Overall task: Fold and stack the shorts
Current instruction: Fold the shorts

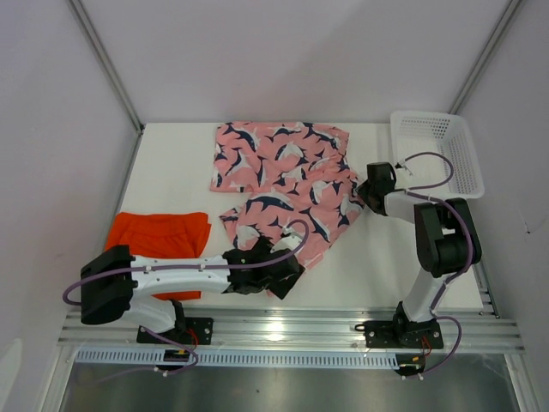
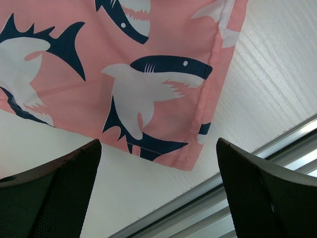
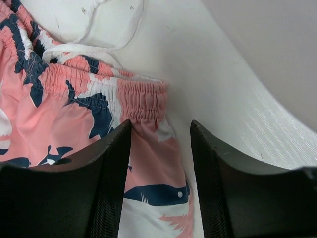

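The pink shorts (image 1: 283, 163) with navy-and-white shark print lie spread out at the table's middle, one leg reaching toward the front. The orange shorts (image 1: 159, 233) lie folded at the front left. My left gripper (image 1: 290, 273) is open at the front hem corner of the pink shorts. In the left wrist view that hem (image 2: 148, 84) lies flat just ahead of the open gripper (image 2: 158, 144), untouched. My right gripper (image 1: 358, 193) is at the right waistband end. In the right wrist view it (image 3: 161, 124) is half open and closing, straddling the elastic waistband edge (image 3: 143, 99).
A white mesh basket (image 1: 437, 150) stands at the back right. The metal rail (image 2: 277, 148) of the table's front edge runs close to the left gripper. The white drawstring (image 3: 114, 29) trails on the table beyond the waistband.
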